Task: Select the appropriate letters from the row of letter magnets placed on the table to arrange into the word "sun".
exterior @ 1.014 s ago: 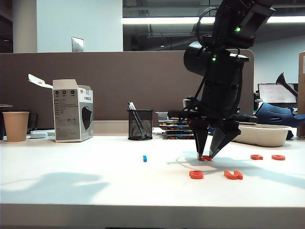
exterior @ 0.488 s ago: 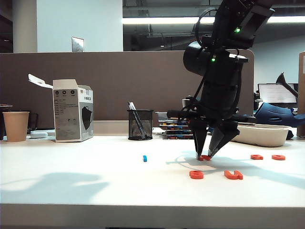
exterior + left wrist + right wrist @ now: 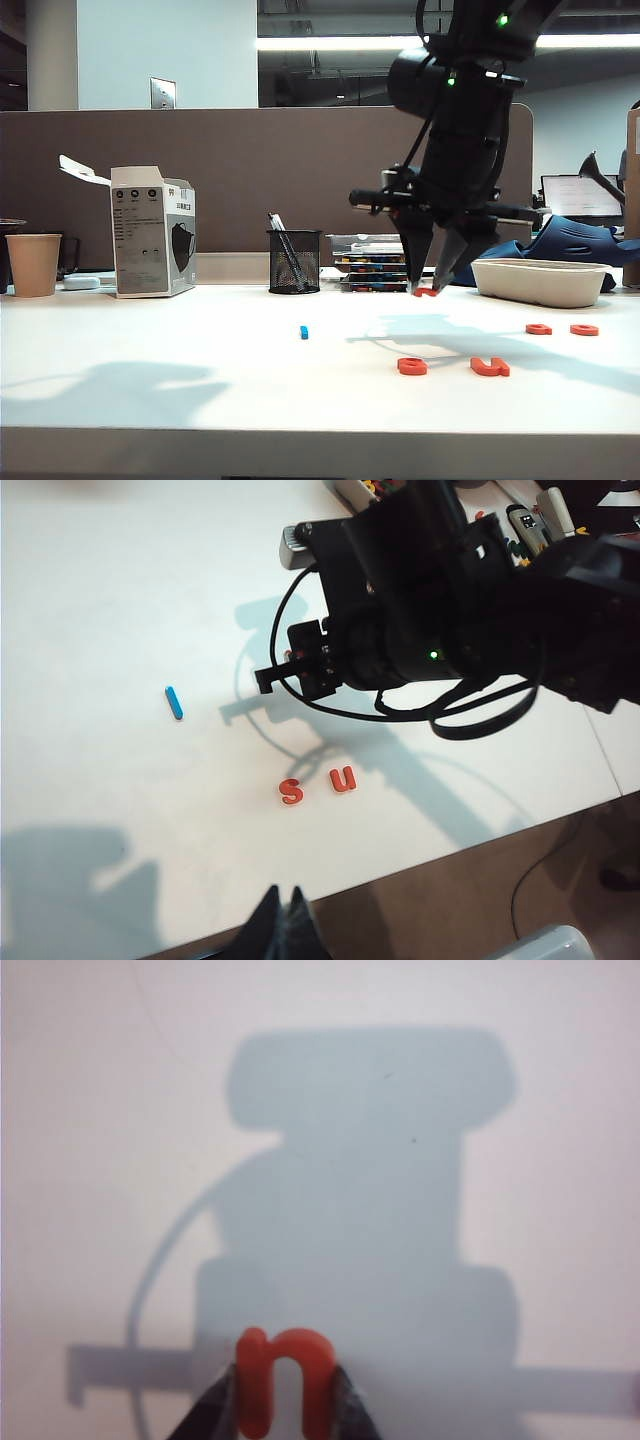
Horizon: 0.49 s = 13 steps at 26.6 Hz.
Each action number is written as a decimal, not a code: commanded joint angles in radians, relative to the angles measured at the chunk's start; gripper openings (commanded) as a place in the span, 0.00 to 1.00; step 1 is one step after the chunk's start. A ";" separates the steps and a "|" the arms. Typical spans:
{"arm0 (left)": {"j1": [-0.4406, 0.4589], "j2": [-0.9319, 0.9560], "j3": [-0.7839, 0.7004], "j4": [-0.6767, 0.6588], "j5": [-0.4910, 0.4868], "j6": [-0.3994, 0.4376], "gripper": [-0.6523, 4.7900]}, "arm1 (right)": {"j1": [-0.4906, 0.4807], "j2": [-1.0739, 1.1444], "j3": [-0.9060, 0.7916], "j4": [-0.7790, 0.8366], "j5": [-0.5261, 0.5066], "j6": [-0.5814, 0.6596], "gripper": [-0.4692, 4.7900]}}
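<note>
Letters for "sun" are nearly all set. In the exterior view two orange-red pieces, the s and the u, lie side by side on the white table at lower centre-right, with a gap to the right of the u where the last letter seems meant to go. The right gripper hangs above and behind them, right of centre, its two dark fingers pinching a small orange-red piece clear of the tabletop; lifted like that, it can pass over the placed pair without knocking them. Two spare orange-red magnets sit apart at the right, and the blue magnet lies alone left of centre. A mesh pen cup, a printed box and a paper cup stand along the back, out of the work area.

In the left wrist view the s and u read upright near the middle, and the blue magnet is at left. The left gripper shows at the bottom edge, its dark fingertips pressed together and holding nothing, over the table's front edge, out of the way. The other arm's dark bulk fills the upper right.

In the right wrist view the n sits low in the frame, nipped by its two legs between the fingers, so its arch stays free for setting down.
</note>
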 commanded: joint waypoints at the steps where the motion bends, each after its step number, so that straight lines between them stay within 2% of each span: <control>1: -0.001 -0.003 0.003 0.006 -0.003 0.004 0.11 | 0.002 -0.031 0.003 -0.010 -0.002 -0.003 0.29; 6: -0.001 -0.003 0.003 0.006 -0.003 0.004 0.11 | 0.001 -0.082 0.002 -0.060 0.011 -0.003 0.29; 13: -0.001 -0.003 0.003 0.006 -0.003 0.004 0.11 | -0.002 -0.174 -0.004 -0.133 0.087 -0.003 0.29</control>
